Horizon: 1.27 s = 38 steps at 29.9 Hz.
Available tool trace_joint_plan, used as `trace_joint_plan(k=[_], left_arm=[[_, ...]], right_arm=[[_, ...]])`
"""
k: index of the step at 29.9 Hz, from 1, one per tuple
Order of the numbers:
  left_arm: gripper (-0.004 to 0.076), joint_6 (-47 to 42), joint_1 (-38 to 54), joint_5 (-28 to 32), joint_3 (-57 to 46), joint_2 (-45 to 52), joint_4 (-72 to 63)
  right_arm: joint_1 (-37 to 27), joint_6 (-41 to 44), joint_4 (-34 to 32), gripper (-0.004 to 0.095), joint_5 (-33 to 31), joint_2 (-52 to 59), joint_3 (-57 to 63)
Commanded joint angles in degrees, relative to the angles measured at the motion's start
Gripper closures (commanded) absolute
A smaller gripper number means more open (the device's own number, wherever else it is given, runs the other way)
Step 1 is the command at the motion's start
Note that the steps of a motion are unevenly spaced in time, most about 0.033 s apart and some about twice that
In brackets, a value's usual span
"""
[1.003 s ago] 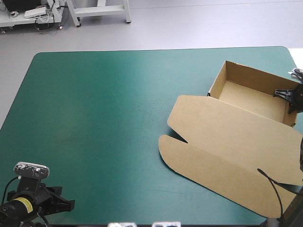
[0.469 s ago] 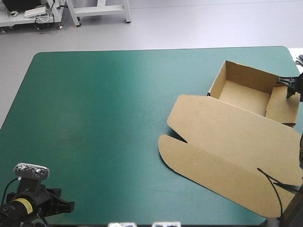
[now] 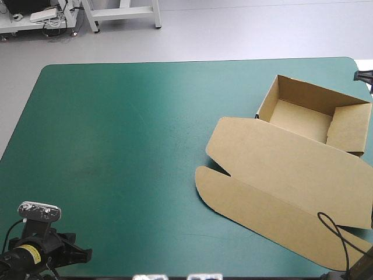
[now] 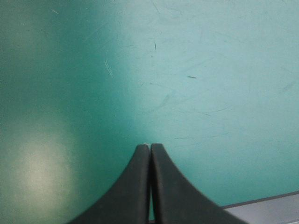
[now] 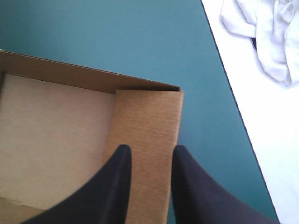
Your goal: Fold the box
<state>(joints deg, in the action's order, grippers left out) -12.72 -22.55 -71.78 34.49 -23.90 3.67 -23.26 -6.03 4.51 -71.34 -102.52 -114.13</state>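
The brown box point(image 3: 303, 116) lies at the table's right side as an open tray, its lid point(image 3: 280, 181) flat on the teal-green cover toward the near edge. The tray's right side flap point(image 3: 348, 127) leans inward over the floor. My right gripper point(image 3: 362, 76) is at the table's far right edge, only just in the high view. In the right wrist view this gripper point(image 5: 149, 151) is open, above that flap point(image 5: 145, 116) and holding nothing. My left gripper point(image 3: 80, 254) sits at the near left corner, and the left wrist view shows it point(image 4: 150, 145) shut over bare cover.
White cloth point(image 5: 266, 32) lies on a pale surface just beyond the table's right edge, past the box's corner. A wide stretch of teal-green cover point(image 3: 128, 134) extends left of the box.
My right gripper has left the tray's right wall and drawn back toward the far right edge. The right side flap now leans inward. The left arm has stayed put.
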Motion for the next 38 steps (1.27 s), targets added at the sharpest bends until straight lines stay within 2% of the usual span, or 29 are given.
trace_joint_plan(k=[1, 2, 3, 6, 9, 15, 19, 25, 32, 38], left_arm=[[0.0733, -0.09, -0.26, 0.55, -0.50, -0.27, 0.70], [0.0733, 0.31, -0.26, 1.00, -1.35, -0.27, 0.86], [0.0733, 0.82, -0.26, 1.45, -2.03, -0.24, 0.86], [0.0733, 2.11, -0.26, 1.86, -2.90, 0.44, 0.02], [0.0733, 4.40, -0.26, 2.30, -3.32, 1.89, 0.54], [0.0732, 7.92, -0.26, 7.41, -3.42, 6.81, 0.39], [0.0733, 13.52, -0.26, 7.84, -3.42, 10.30, 0.39], [0.0733, 14.33, -0.26, 8.40, -3.64, 14.06, 0.15], [0.0733, 14.64, -0.26, 7.78, -4.85, 15.31, -0.27], [0.0732, 14.52, -0.26, 7.66, -4.85, 15.58, -0.27]], right_arm=[[-0.22, -0.47, 4.74, 0.0847, -0.23, 9.41, 0.44], [-0.22, -0.84, 6.14, 0.0904, -0.23, 11.22, 1.48], [-0.22, -1.27, 7.89, 0.0921, -0.23, 13.65, 3.20], [-0.22, -4.75, 11.93, 0.0917, -0.23, 21.40, 10.34], [-0.22, -5.31, 12.20, 0.0917, -0.23, 28.30, 17.88], [0.30, -7.40, 13.96, 0.0921, 2.55, 42.23, 35.03], [4.91, -7.79, 11.78, 0.0921, 4.89, 51.34, 46.28], [11.13, -7.95, 11.53, 0.0921, 6.89, 63.64, 61.18], [11.21, -10.49, 12.03, 0.0921, 7.51, 76.42, 73.73], [11.21, -10.49, 12.15, 0.0921, 9.22, 85.32, 79.85]])
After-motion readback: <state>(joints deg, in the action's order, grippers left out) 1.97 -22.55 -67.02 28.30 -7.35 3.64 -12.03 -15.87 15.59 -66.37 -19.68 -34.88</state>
